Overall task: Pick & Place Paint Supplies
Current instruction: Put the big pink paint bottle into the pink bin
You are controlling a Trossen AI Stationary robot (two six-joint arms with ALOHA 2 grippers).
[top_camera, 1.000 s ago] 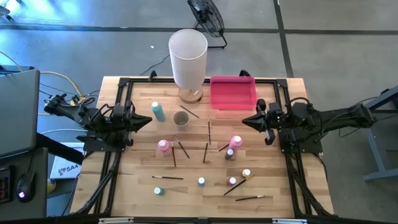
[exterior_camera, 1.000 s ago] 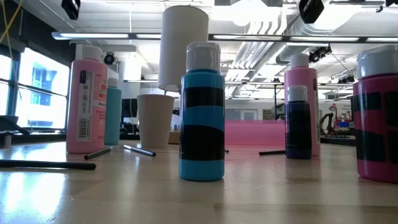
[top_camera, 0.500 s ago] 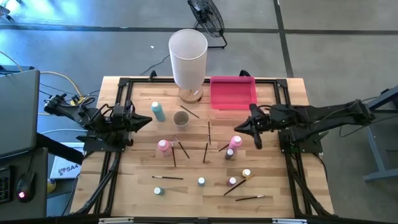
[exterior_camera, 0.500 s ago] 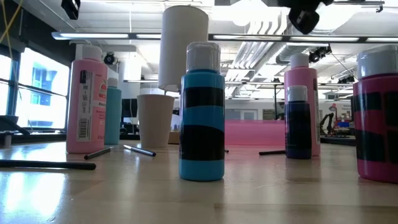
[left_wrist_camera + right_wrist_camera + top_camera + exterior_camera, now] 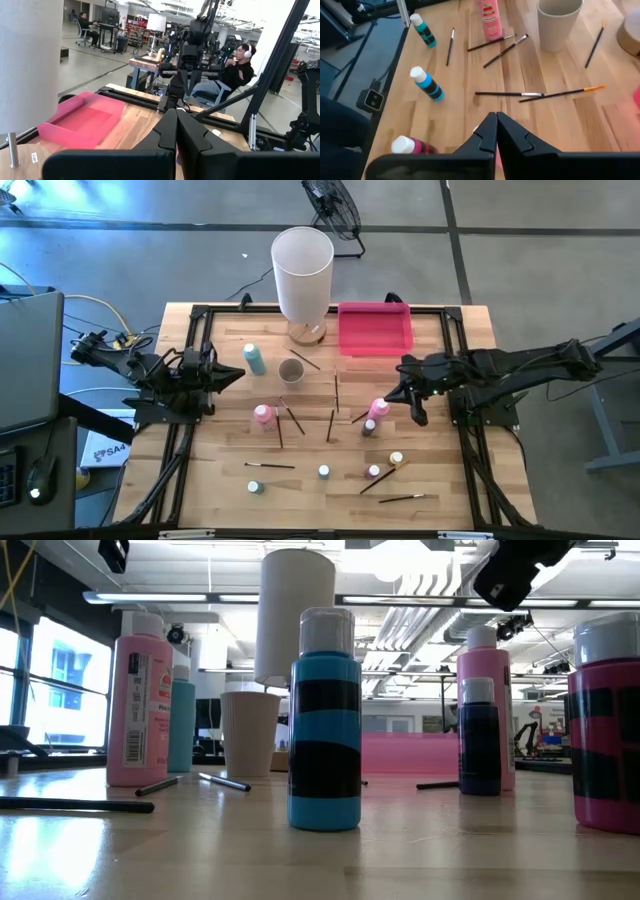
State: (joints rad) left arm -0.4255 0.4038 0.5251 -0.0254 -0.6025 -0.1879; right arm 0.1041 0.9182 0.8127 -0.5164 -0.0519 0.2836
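Hovering right claw [image 5: 392, 393] beside pink bottle [image 5: 379, 409]

Left arm: parked at left-centre of high view, folded, reaching toward frame middle. Left gripper [image 5: 238, 374] level, fingers pressed together; in left wrist view two dark fingers [image 5: 167, 131] meet in closed wedge at bottom centre.

Right arm: stretched in from right edge of high view, long and nearly horizontal, wrist right of centre. Right gripper [image 5: 388, 397] angled down-left, fingers [image 5: 489, 131] shut tip to tip. In low view, its dark body hangs at upper right.
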